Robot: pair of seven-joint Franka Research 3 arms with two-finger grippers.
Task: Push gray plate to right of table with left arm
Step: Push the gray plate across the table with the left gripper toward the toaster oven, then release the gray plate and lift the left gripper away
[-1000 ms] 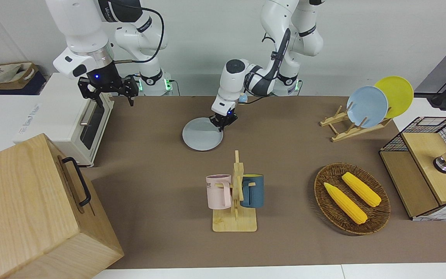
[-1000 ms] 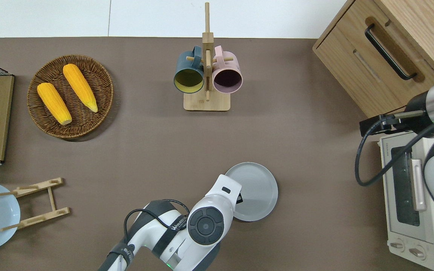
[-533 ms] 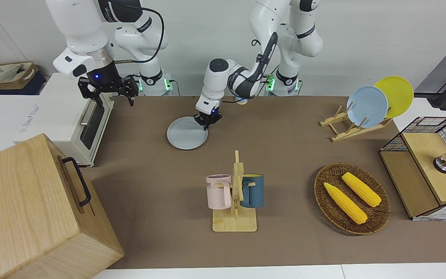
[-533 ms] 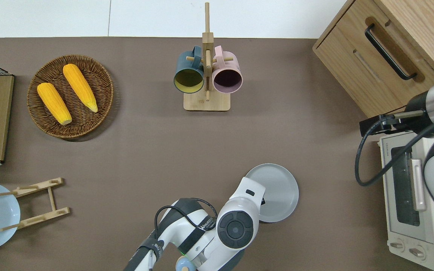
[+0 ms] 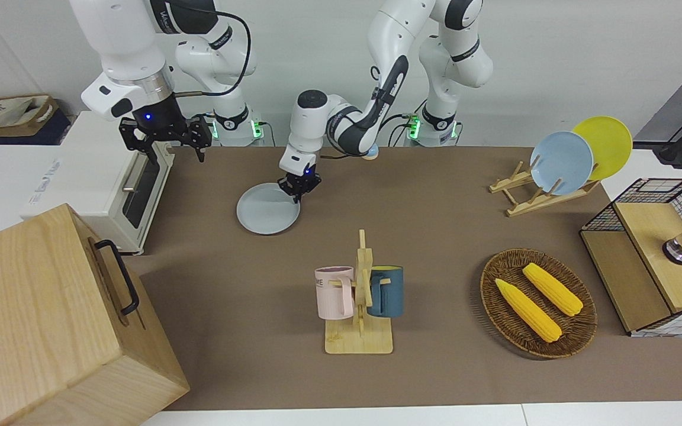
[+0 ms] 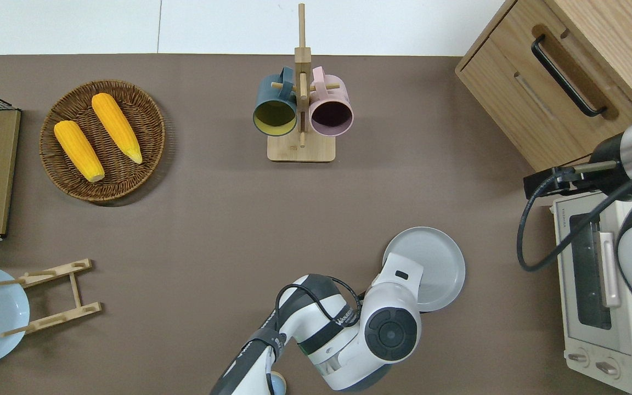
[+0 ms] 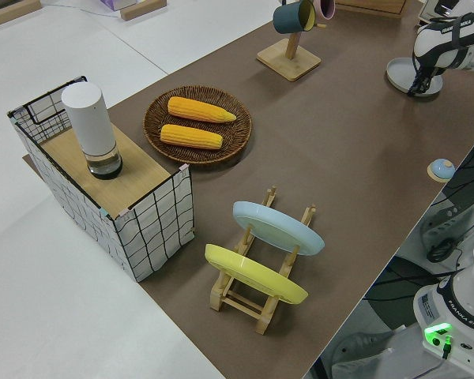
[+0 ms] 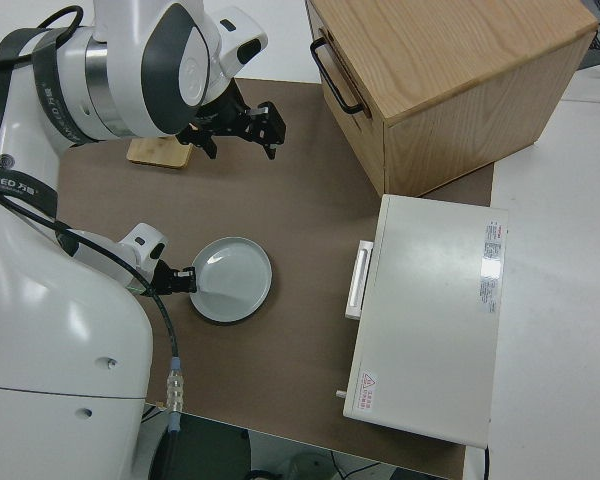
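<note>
Gray plate [image 5: 267, 209] shoved by left pincer [image 5: 298, 188] toward right arm's end (toaster side)

Table [image 5: 447, 378]: matt brown mat, smooth, white edges.
Gray plate [image 6: 436, 258]: smooth, faint sheen, glazed look.
Left arm [image 5: 376, 89]: glossy white plastic shell, black joint caps.
Mug rack [image 5: 360, 340]: pale bare wood.
Mugs [image 5: 335, 293]: smooth, matt.
Basket [image 5: 578, 331]: rough woven wicker.
Cabinet [image 5: 39, 319]: light wood, visible grain, black handle.
Oven [image 8: 430, 320]: smooth white casing.
Crate [image 7: 162, 229]: thin wire mesh, wood top.
</note>
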